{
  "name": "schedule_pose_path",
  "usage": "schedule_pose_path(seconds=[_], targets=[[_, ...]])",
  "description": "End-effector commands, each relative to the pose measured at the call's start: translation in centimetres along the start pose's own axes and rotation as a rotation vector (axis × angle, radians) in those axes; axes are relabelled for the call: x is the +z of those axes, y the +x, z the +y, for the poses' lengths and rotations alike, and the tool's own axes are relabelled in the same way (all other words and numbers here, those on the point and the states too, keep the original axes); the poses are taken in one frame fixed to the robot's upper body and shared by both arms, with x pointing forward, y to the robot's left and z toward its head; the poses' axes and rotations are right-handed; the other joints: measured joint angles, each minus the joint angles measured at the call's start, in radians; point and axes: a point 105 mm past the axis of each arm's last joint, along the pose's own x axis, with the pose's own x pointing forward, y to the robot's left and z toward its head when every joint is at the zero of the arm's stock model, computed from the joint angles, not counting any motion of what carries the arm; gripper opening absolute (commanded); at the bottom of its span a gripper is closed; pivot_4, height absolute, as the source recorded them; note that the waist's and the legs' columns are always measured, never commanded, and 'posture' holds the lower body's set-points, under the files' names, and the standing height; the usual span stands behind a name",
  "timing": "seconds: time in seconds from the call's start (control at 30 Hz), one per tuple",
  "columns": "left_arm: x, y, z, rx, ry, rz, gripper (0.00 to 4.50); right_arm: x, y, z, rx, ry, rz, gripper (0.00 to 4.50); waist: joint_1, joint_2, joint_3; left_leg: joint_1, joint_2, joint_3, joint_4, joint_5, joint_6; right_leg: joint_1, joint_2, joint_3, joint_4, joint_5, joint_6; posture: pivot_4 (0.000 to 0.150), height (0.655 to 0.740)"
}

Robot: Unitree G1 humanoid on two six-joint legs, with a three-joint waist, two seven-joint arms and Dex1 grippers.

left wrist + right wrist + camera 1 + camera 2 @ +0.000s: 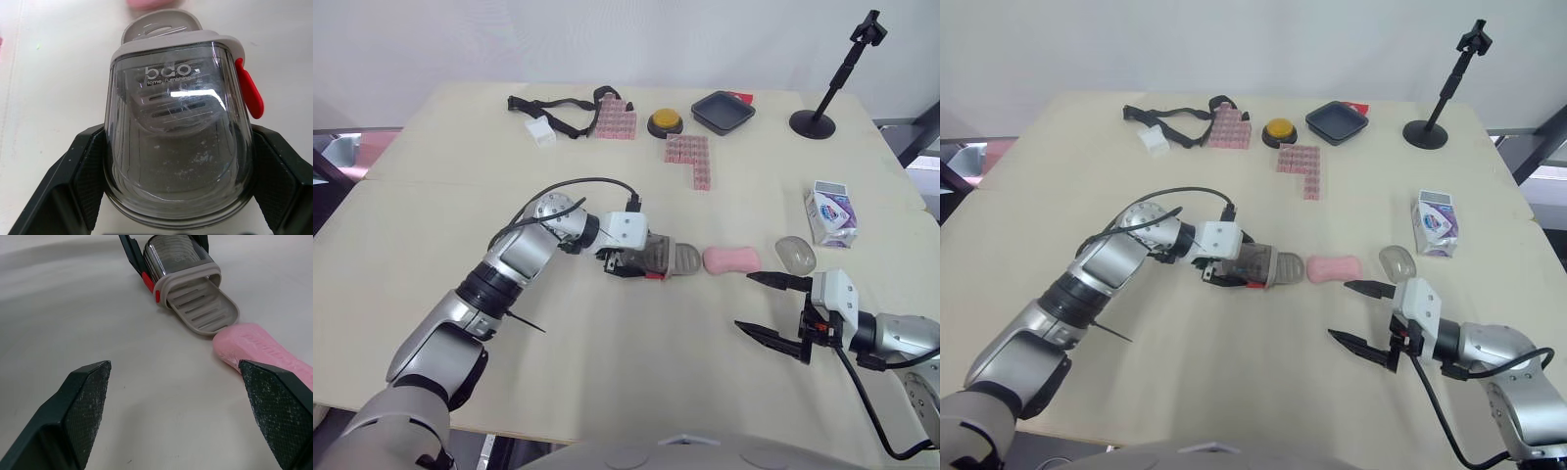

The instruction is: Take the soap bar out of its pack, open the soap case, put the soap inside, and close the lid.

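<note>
Soap bar: pink, smooth, with round ends. It lies flat in the middle of the worktop. Its long side runs left to right.
Soap case: smoky clear plastic, lying on its side. Its long side is in line with the soap. Its open mouth points to the robot's right, at the soap.
Grey tray: has slots and sticks out of the case mouth. Its round tip is just beside the soap's end. I cannot tell if they touch.
Red tab: small, on the rim of the case.
Left end effector: two black fingers squeeze the sides of the case.
Right end effector: spread wide with nothing in it, low near the front edge. Its tips point at the soap and case.
Soap pack: white and purple box, near the right edge.
Clear oval piece: lies between the soap and the pack.
Room: bare worktop in front of the soap and case. Pink blocks sit well behind.
</note>
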Motion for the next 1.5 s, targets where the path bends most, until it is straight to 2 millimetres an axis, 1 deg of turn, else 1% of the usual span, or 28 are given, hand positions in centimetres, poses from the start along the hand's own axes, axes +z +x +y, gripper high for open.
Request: schedule_pose_path(seconds=[0.03,0.17,0.33,0.43,0.5,0.57,0.63,0.77,0.97,1.2,1.23,1.5], targets=[[0.0,-0.9,0.7,0.026,0.041,0.024,3.47,0.5,-0.1,-0.2,0.009,-0.038,-0.003,4.49,0.000,0.000,0.000,0.000,0.000,0.000,0.000,0.000,0.000,0.000,0.000,0.000,0.000,0.000,0.000,0.150,0.7287],[-0.5,-1.7,0.7,0.030,0.034,0.034,3.47,0.3,-0.2,-0.3,0.009,-0.039,0.002,4.49,-0.001,0.000,0.000,0.000,0.000,0.000,0.000,0.000,0.000,0.000,0.000,0.000,0.000,0.000,0.000,0.150,0.7287],[-1.9,-3.0,0.5,0.038,0.025,0.076,3.47,0.1,-0.5,-0.7,0.005,-0.045,0.013,4.49,-0.003,0.000,0.000,0.000,0.000,0.000,0.000,0.000,0.000,0.000,0.000,0.000,0.000,0.000,0.000,0.150,0.7287],[-2.0,-3.2,0.4,0.039,0.025,0.078,3.47,0.1,-0.5,-0.7,0.006,-0.046,0.013,4.49,-0.002,0.000,0.000,0.000,0.000,0.000,0.000,0.000,0.000,0.000,0.000,0.000,0.000,0.000,0.000,0.150,0.7287],[-2.8,-4.5,0.2,0.071,0.003,0.075,3.47,0.0,-0.8,-1.1,0.000,-0.051,0.021,4.49,-0.003,0.000,0.000,0.000,0.000,0.000,0.000,0.000,0.000,0.000,0.000,0.000,0.000,0.000,0.000,0.150,0.7287],[-3.2,-5.2,0.1,0.089,-0.008,0.072,3.47,0.0,-0.9,-1.2,-0.001,-0.054,0.024,4.49,-0.008,0.000,0.000,0.000,0.000,0.000,0.000,0.000,0.000,0.000,0.000,0.000,0.000,0.000,0.000,0.150,0.7287],[-3.2,-5.3,0.1,0.091,-0.008,0.069,3.47,0.0,-0.9,-1.3,0.000,-0.055,0.024,4.49,-0.006,0.000,0.000,0.000,0.000,0.000,0.000,0.000,0.000,0.000,0.000,-0.001,0.000,0.000,0.000,0.150,0.7287],[-5.1,-5.9,-1.2,0.065,-0.009,0.087,3.47,-0.3,-1.0,-1.4,0.011,-0.053,0.036,4.49,-0.003,0.000,0.000,0.000,0.000,0.000,0.000,0.000,0.000,0.000,-0.001,-0.001,0.000,0.000,0.000,0.150,0.7287],[-4.9,-5.8,-1.3,0.048,-0.022,0.038,3.47,-0.5,-1.1,-1.3,0.020,-0.053,0.042,4.49,-0.004,0.000,0.000,0.000,0.000,0.000,0.000,0.000,0.000,0.000,-0.001,-0.001,0.000,0.000,0.000,0.150,0.7287],[-5.6,-5.7,-1.6,0.030,-0.026,0.042,3.47,-0.6,-1.4,-1.0,0.019,-0.047,0.049,4.49,-0.004,0.000,0.000,0.000,0.000,0.000,0.000,0.000,0.001,0.000,-0.001,-0.002,0.000,0.000,0.000,0.150,0.7287],[-5.7,-5.8,-1.5,0.032,-0.028,0.040,4.49,-0.6,-1.4,-1.0,0.017,-0.047,0.050,4.50,-0.004,0.000,0.000,0.000,0.000,0.000,0.000,0.000,0.001,0.000,-0.001,-0.002,0.000,0.000,0.000,0.150,0.7287],[-5.2,-6.9,-0.8,0.041,-0.040,-0.006,4.49,-0.6,-1.6,-1.0,0.015,-0.048,0.055,4.50,-0.003,0.000,0.000,0.000,0.000,0.000,0.000,0.000,0.001,0.000,-0.001,-0.002,0.000,0.000,0.000,0.150,0.7287]])
